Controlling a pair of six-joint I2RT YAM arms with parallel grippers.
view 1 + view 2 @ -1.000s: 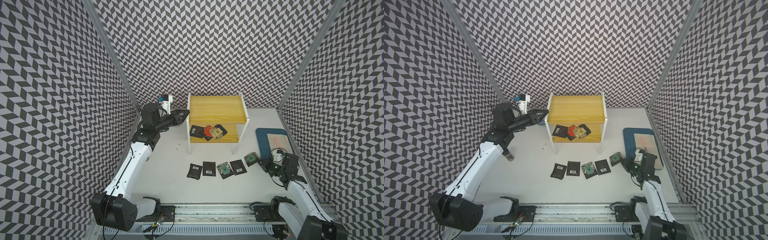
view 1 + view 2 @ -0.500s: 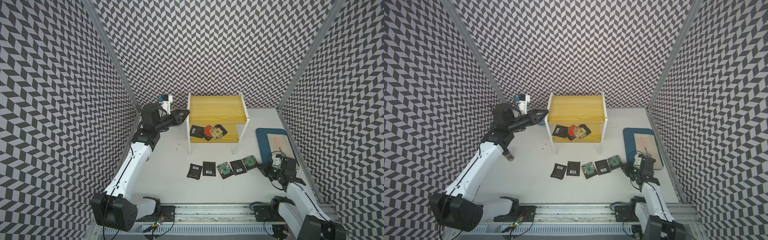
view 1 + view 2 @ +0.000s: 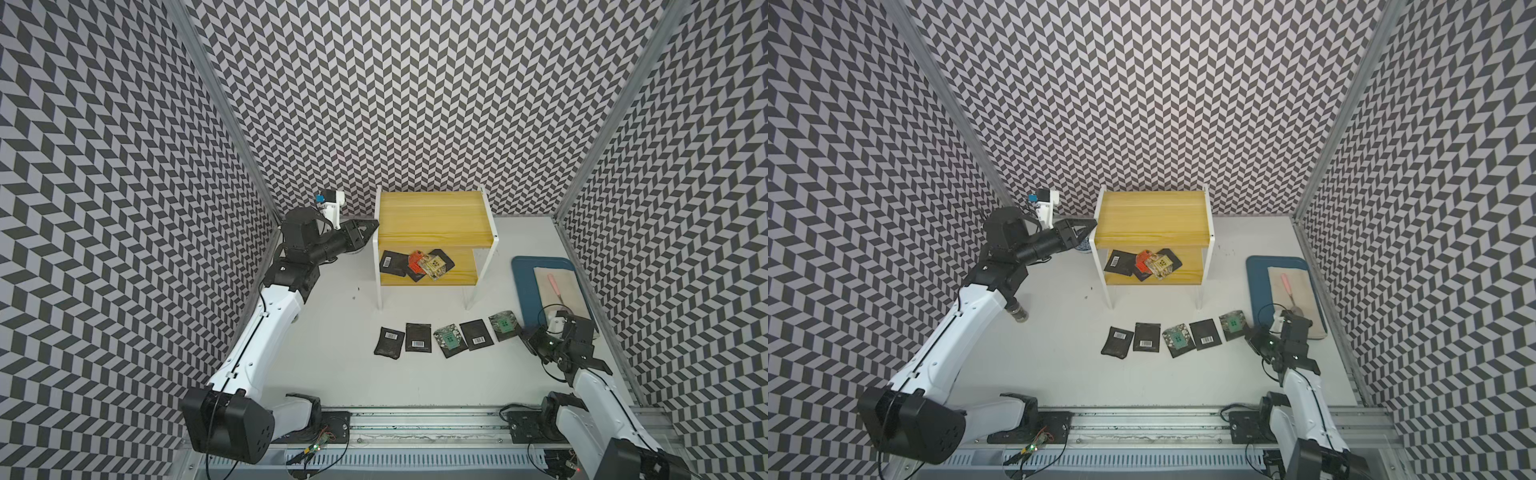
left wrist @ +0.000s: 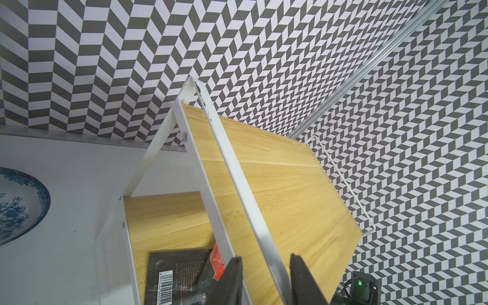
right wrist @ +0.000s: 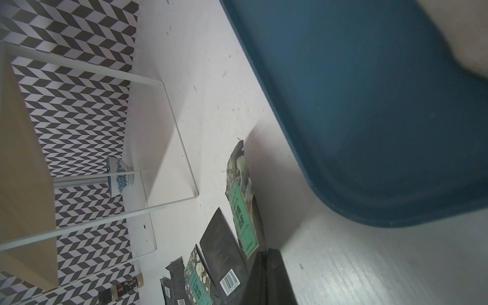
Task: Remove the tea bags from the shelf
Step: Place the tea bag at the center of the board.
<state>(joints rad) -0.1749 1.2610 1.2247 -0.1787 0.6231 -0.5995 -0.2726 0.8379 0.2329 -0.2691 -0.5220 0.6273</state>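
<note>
The shelf (image 3: 432,216) (image 3: 1152,214) has yellow boards and a thin white frame. Several tea bags (image 3: 415,266) (image 3: 1144,264) lie heaped on its lower board, black, orange and tan. More tea bags (image 3: 440,340) lie in a row on the table in front. My left gripper (image 3: 376,224) (image 4: 265,280) sits at the shelf's upper left front corner, its fingers part open around the white frame rail. My right gripper (image 3: 525,338) (image 5: 265,253) is low at the row's right end, shut on the corner of a green tea bag (image 3: 504,326) (image 5: 241,211) that lies on the table.
A dark blue tray (image 3: 523,291) with a cloth and a pink-handled tool lies right of the row, close behind my right gripper. A blue-and-white bowl (image 4: 15,206) (image 3: 1084,247) stands left of the shelf under my left gripper. A spice jar (image 3: 1017,311) stands by my left arm.
My right gripper has moved down with the green tea bag, which now lies at the right end of the row. The left arm has not moved.
</note>
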